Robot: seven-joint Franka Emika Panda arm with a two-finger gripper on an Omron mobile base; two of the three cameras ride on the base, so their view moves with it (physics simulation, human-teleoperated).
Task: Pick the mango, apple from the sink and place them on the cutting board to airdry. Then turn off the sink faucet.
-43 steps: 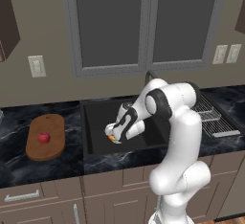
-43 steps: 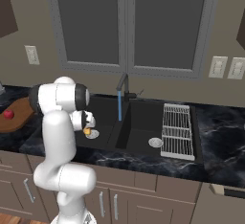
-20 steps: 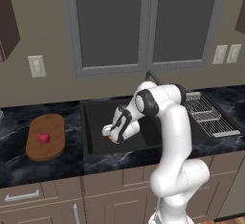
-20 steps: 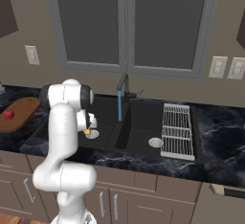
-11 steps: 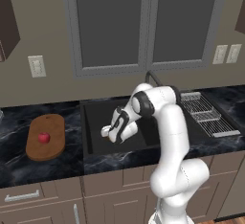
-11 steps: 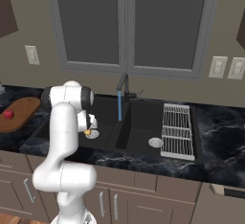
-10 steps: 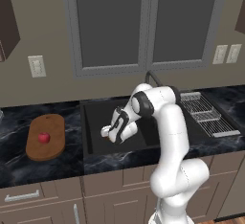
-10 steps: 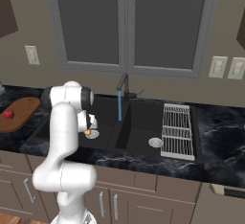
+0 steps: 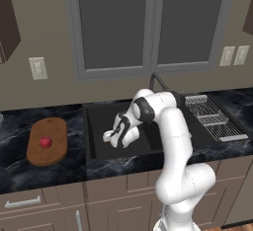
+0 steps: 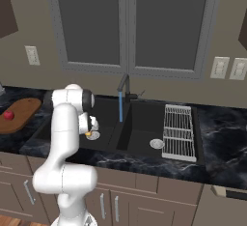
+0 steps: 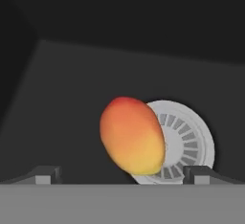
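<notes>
The mango [image 11: 132, 136] lies on the floor of the left basin of the black sink [image 9: 99, 119], leaning against the round silver drain [image 11: 187, 144]. My gripper [image 11: 122, 175] hangs low in that basin, open, its fingertips [image 11: 46, 173] wide apart on either side of the mango and touching nothing. The left base view has the gripper [image 9: 110, 137] down in the basin. A sliver of the mango [image 10: 88, 134] peeks out beside the arm. The red apple [image 9: 45, 141] rests on the wooden cutting board [image 9: 54, 126] left of the sink. Blue water runs from the sink faucet [image 10: 124, 86].
A wire dish rack [image 9: 213, 119] lies in the right basin of the sink. The right basin holds a second drain [image 10: 156, 143]. Grey cabinet doors and wall outlets stand behind the counter. The basin walls close in around the hand.
The hand has sunk lower into the left basin over the mango and now covers it in the left base view. The jaws stayed open. The apple has not moved.
</notes>
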